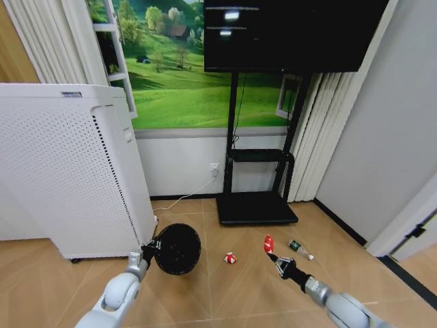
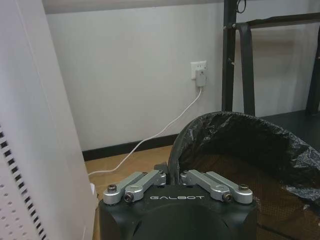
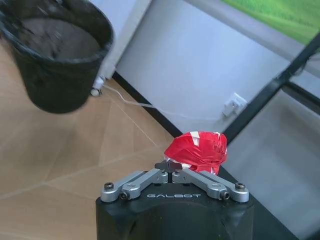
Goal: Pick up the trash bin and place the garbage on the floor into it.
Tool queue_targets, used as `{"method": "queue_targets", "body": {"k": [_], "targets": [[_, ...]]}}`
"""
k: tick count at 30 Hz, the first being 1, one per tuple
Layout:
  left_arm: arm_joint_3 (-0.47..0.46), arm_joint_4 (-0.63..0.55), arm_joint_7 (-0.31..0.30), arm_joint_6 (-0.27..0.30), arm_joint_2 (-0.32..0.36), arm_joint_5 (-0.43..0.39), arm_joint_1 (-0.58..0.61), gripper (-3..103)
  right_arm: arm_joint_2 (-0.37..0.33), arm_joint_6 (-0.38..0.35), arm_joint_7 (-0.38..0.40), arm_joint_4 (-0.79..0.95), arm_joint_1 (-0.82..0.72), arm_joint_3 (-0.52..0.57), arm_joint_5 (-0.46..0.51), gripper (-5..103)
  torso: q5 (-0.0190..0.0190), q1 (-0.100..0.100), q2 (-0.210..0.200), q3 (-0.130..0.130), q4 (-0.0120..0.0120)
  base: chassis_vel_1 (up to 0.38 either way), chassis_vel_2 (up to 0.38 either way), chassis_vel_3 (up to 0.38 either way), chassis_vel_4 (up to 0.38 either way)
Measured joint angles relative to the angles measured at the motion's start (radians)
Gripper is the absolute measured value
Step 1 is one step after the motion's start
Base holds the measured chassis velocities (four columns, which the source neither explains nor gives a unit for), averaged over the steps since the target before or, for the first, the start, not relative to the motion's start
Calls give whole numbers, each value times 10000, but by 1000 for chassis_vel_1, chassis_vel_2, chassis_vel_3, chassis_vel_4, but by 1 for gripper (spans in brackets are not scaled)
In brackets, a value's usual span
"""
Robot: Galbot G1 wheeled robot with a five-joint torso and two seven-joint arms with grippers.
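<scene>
The trash bin [image 1: 178, 249], round, black and lined with crinkled black film, hangs lower left of centre in the head view, its far rim cut off in the left wrist view. The left gripper [image 1: 147, 247] is clamped on its rim. The right gripper [image 1: 272, 255], lower right, pinches a crumpled red-and-white wrapper [image 1: 268, 244]. Another red-and-white piece [image 1: 231, 257] and a green bottle [image 1: 298, 249] lie on the smooth wood-pattern floor [image 1: 232, 294].

Black GALBOT-marked wrists, silver screwed linkages

Living room: wood floor [image 1: 225, 301], curtains [image 1: 41, 41], television [image 1: 290, 34] on stand.
</scene>
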Motion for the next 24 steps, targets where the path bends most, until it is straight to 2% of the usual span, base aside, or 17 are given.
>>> {"method": "queue_targets", "body": {"k": [3, 8, 17, 24], "targets": [[223, 134, -3, 0, 46, -54, -327, 7, -85, 106, -23, 288, -74, -66, -5, 0, 1, 0, 0, 0, -2, 0, 0, 0, 0], [882, 269, -149, 100, -49, -236, -903, 7, -116, 1025, -618, 844, 126, -675, -35, 0, 1, 0, 0, 0, -2, 0, 0, 0, 0], [1107, 270, -198, 135, -182, -171, -818, 7, -5, 1109, -714, 1099, 783, -1563, 25, 0, 1, 0, -1, 0, 2, 0, 0, 0, 0], [1878, 706, -269, 109, -229, -236, -1199, 7, 107, 1314, -726, 932, 1569, -2144, 363, 0, 0, 0, -1, 0, -2, 0, 0, 0, 0]]}}
